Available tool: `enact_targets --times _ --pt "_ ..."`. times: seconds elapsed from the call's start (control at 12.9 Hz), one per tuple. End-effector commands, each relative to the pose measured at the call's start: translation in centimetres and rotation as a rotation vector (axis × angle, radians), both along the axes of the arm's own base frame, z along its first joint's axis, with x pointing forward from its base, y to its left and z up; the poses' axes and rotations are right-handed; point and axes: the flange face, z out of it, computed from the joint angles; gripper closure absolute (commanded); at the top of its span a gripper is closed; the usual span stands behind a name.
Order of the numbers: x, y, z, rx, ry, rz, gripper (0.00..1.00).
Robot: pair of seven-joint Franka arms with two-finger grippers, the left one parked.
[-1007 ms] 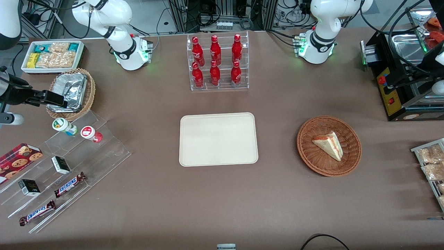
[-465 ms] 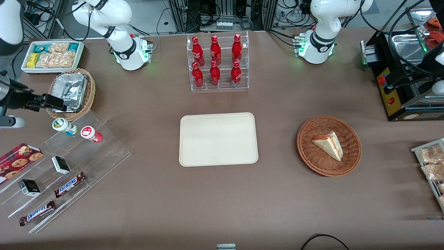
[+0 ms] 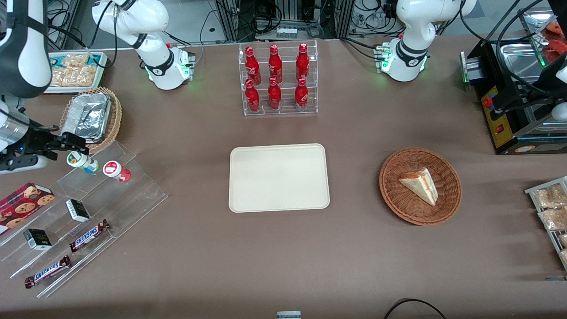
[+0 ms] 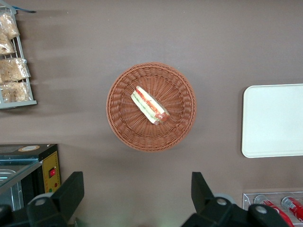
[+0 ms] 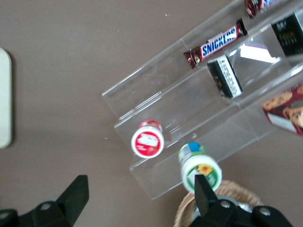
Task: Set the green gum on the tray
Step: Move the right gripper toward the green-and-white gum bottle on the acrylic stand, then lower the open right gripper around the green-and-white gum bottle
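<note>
At the working arm's end of the table, the gripper (image 3: 76, 144) hangs high above the green gum (image 3: 82, 161), its black fingers spread apart with nothing between them; in the right wrist view the two fingers (image 5: 78, 194) stand wide, and one of them overlaps the green-rimmed lid of the green gum (image 5: 200, 169). Compared with the frame a second ago, the gripper has come nearer to the table, leaving its place over the wicker basket (image 3: 113, 119) with the foil tray (image 3: 88, 116) and closing on the bottle; half a second ago it was partway along this path; the white forearm now covers part of the white bin (image 3: 75, 73) of snack packets. The green gum stands upright on the highest step of the clear acrylic stand (image 3: 128, 195), unmoved across all three front frames; the red-lidded bottle (image 3: 116, 170) stands just beside it on the next step down, toward the tray, apart from it. The tray (image 3: 279, 177), cream-beige and bare, lies flat at mid-table, well apart from the bottles, and has not shifted. On lower steps of the stand lie two Snickers bars (image 3: 88, 235) and small dark boxes (image 3: 77, 210); a cookie box (image 3: 22, 201) lies beside them; none of these has changed place.
</note>
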Motion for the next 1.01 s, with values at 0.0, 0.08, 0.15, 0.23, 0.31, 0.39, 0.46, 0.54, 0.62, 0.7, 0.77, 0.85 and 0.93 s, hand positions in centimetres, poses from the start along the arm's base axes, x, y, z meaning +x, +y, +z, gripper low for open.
enact_targets --times 0.0,0.08,0.15,0.23,0.31,0.39,0.46,0.54,0.62,0.7,0.77,0.85,0.93 --pt "-3.4 -2.0 -2.5 0.001 -0.069 0.164 0.01" --pt "-4.1 -3.4 -3.7 0.002 -0.081 0.172 0.01" --pt "-4.4 -3.8 -4.4 -0.002 -0.090 0.212 0.01" --pt "-4.5 -4.1 -4.8 -0.007 -0.100 0.250 0.01" --pt "-4.6 -4.8 -5.2 -0.013 -0.112 0.276 0.01" --pt "-4.7 -4.9 -5.7 -0.016 -0.114 0.298 0.01" --pt "-4.7 -5.0 -6.1 -0.019 -0.118 0.313 0.01" --pt "-4.6 -5.0 -6.1 -0.026 -0.127 0.348 0.01" --pt "-4.5 -5.3 -6.6 -0.028 -0.124 0.357 0.01" --pt "-4.6 -6.0 -7.0 -0.028 -0.122 0.345 0.01" --pt "-4.5 -6.3 -7.4 -0.031 -0.121 0.355 0.01" --pt "-4.4 -6.4 -7.7 -0.034 -0.123 0.359 0.01" --pt "-4.3 -6.4 -8.0 -0.033 -0.119 0.358 0.01"
